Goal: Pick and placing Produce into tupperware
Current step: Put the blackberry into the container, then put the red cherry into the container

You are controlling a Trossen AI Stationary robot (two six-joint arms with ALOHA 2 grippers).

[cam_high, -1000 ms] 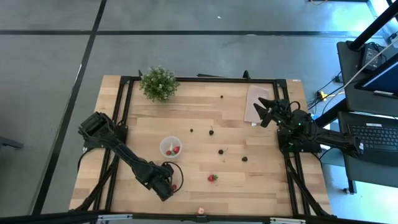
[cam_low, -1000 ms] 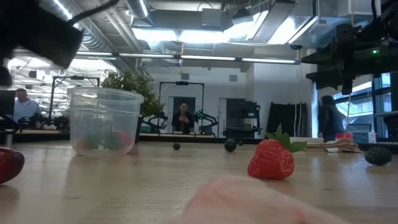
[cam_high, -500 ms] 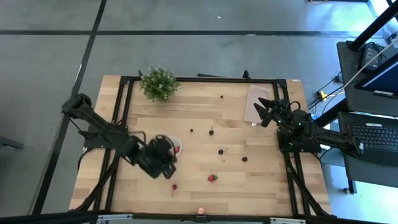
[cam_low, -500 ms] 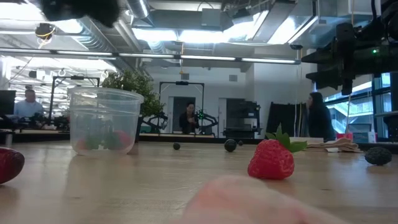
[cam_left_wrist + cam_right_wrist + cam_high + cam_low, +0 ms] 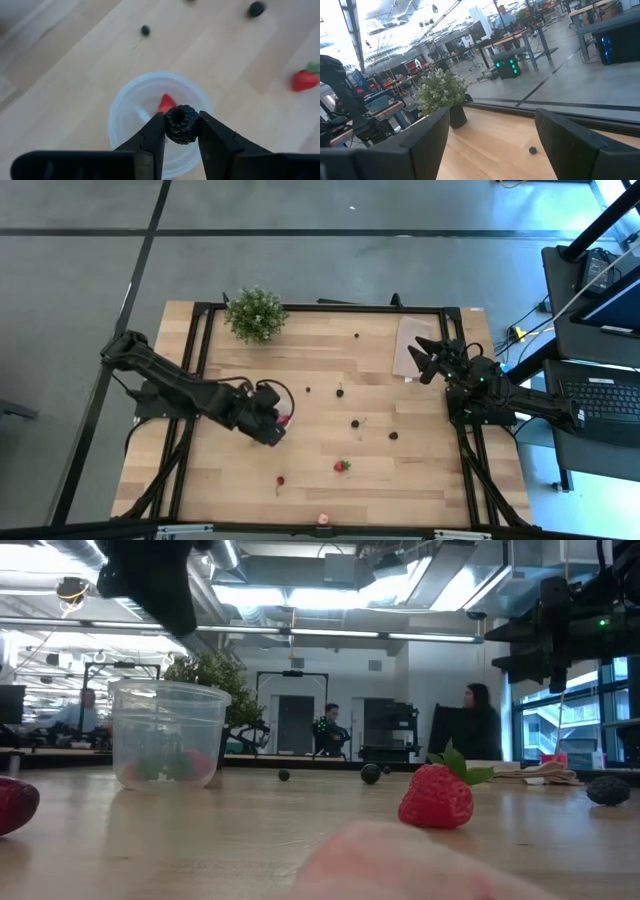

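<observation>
Left wrist view shows the left gripper [image 5: 181, 126] pinching 1 knobbly, dark round berry [image 5: 181, 124] between its 2 smooth black fingers [image 5: 152, 137], directly over the round translucent plastic cup [image 5: 125, 107], which holds a glossy red strawberry [image 5: 166, 103]. From overhead, the cup sits mid-left on the pale wooden table [image 5: 330, 370]. The right gripper [image 5: 428, 357] hangs by the flat beige sheet [image 5: 412, 340], jaws spread wide and empty.
</observation>
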